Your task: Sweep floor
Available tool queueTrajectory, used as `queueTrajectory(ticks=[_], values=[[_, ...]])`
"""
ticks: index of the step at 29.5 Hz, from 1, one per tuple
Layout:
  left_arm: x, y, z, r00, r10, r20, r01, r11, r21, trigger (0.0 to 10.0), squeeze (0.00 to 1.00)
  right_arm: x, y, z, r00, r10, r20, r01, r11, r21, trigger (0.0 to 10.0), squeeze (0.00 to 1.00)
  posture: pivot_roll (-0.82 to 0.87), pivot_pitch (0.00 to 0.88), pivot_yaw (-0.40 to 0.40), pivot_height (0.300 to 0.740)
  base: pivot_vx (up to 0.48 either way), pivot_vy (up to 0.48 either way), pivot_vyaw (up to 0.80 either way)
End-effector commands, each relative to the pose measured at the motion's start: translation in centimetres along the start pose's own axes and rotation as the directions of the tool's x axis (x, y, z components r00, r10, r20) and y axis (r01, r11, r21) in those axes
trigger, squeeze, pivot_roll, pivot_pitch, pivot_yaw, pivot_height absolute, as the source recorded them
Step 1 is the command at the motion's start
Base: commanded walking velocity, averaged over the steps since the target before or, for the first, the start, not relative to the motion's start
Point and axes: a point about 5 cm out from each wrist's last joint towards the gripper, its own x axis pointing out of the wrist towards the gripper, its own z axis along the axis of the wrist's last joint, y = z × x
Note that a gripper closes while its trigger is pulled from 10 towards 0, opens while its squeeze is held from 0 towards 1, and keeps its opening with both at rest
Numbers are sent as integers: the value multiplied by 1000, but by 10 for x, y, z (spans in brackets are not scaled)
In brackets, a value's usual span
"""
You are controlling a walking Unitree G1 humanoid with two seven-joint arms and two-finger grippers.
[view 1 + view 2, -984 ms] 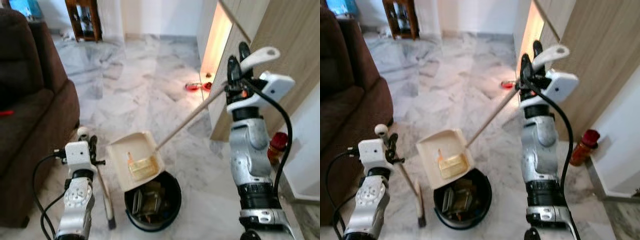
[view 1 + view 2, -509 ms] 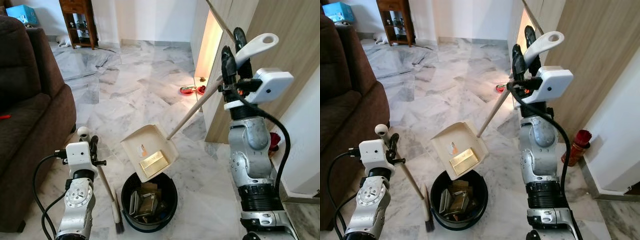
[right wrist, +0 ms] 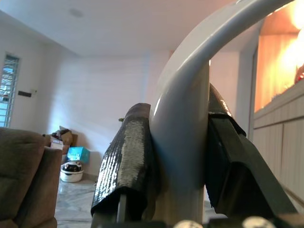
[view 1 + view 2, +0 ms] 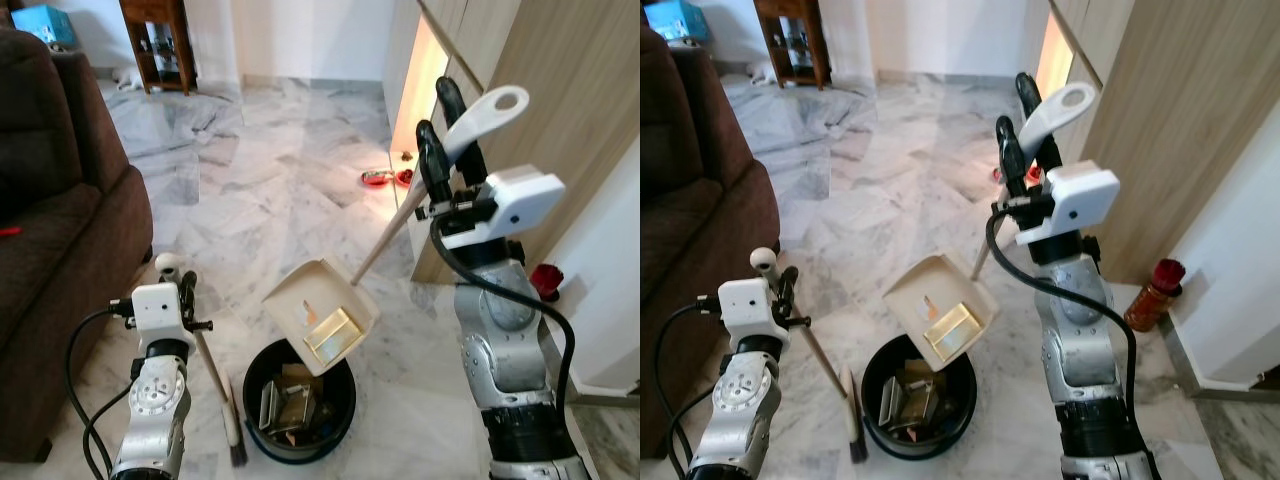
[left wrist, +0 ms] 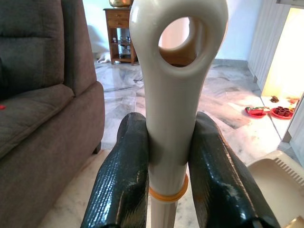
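A brown sofa [image 4: 60, 200] is seen at the robot's left on the marble floor [image 4: 270, 170]. A black bin [image 4: 298, 402] with rubbish is placed between the arms. The cream dustpan [image 4: 322, 314] is tilted over the bin, its long handle [image 4: 470, 118] pinched by the right gripper [image 4: 443, 150]. The brush [image 4: 215, 385] handle is clamped by the left gripper [image 5: 164, 166], bristles on the floor beside the bin.

Dustpan [image 4: 322, 315] above bin [image 4: 299, 400], broom [image 4: 222, 405] left.
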Motion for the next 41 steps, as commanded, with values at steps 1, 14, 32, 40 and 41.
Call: queueTrajectory(ticks=[1,14,32,40,41], values=[[4,0,11,998,-5,60,4,1000,2,9882,0,4,2,19,995,36,93,-32,999,-42,10000,0,41,0,-28,740,0,0,0],[5,1,12,998,-7,61,7,1000,5,9882,0,-6,8,25,993,73,92,-75,997,13,10000,0,37,0,-23,740,0,0,0],[6,1,12,998,-10,60,9,1000,8,9922,0,-7,18,25,986,155,57,-151,986,-72,10000,0,37,0,-17,740,0,0,0],[5,0,11,998,-12,57,11,1000,5,9882,0,-2,-8,12,998,-56,1,55,985,-164,10000,0,33,0,-17,740,0,0,0],[5,0,11,998,-12,56,12,1000,4,9882,0,-1,-12,12,996,-85,4,85,981,-175,10000,0,33,0,-17,740,0,0,0]])
